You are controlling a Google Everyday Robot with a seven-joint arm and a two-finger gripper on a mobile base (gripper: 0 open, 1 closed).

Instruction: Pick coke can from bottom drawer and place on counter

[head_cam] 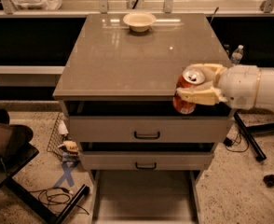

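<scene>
My gripper (196,85) comes in from the right on a white arm and is shut on the red coke can (187,90), its cream fingers (200,96) on either side of it. The can is upright, silver top showing, held in the air at the counter's (127,59) front right edge, level with it. The bottom drawer (144,197) is pulled open at the bottom of the view, a flat grey tray with nothing visible in it.
A cream bowl (139,21) sits at the back of the counter. Two upper drawers with black handles (147,135) are pushed in. A clear water bottle (236,54) stands behind right. A dark chair (9,146), cables (58,197) and a chair base (249,139) lie on the floor.
</scene>
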